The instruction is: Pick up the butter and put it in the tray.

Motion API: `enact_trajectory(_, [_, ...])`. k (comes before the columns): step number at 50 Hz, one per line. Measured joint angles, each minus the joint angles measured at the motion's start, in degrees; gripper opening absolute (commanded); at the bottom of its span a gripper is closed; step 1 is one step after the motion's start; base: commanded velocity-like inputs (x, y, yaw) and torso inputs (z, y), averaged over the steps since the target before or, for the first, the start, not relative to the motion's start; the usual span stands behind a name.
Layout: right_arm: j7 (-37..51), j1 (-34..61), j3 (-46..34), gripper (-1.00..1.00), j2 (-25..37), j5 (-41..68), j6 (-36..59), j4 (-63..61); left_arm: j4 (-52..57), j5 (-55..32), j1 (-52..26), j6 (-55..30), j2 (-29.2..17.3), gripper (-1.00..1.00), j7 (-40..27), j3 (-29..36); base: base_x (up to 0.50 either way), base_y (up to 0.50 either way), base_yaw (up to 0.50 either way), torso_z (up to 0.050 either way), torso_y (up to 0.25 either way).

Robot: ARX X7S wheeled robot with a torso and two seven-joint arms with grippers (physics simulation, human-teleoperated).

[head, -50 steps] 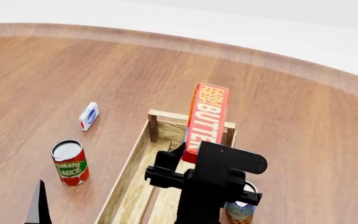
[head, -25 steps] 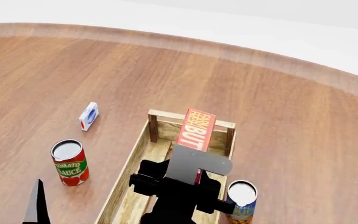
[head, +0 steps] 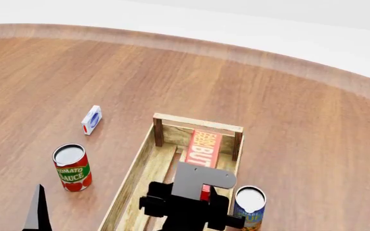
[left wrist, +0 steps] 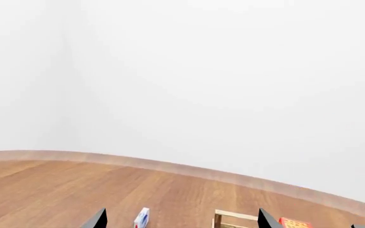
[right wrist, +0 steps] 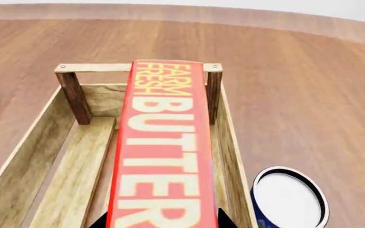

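The butter [head: 203, 148], a red-orange carton lettered FARM FRESH BUTTER, is held inside the far end of the tray [head: 140, 159], a long light-wood crate with dark corner posts. My right gripper [head: 201, 185] is shut on the butter's near end. In the right wrist view the butter [right wrist: 163, 142] runs lengthwise over the slatted bottom of the tray [right wrist: 36, 137], and the dark fingertips [right wrist: 100, 221] hug its two sides. My left gripper [left wrist: 179, 223] is open and empty; only its finger [head: 38, 211] shows at the head view's bottom left.
A tomato sauce can [head: 71, 167] stands left of the tray. A small white-blue box [head: 91, 120] lies further back left. A blue-labelled can [head: 249, 204] stands against the tray's right side; it also shows in the right wrist view [right wrist: 290, 199]. The round wooden table's rim [head: 269, 60] curves behind.
My right gripper has lowered the butter from above the tray's far end down into the tray, tilting it flatter and drawing back toward me. The left arm has not moved.
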Motion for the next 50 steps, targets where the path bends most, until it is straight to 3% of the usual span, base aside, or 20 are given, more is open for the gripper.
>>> enact_trajectory(50, [-6.3, -1.1, -4.8, -1.00, 0.0, 4.6, 1.4, -0.5, -0.4, -0.5, -0.2, 0.6, -0.5, 1.00, -0.4, 0.4, 0.00, 0.00, 0.00, 0.000, 0.001])
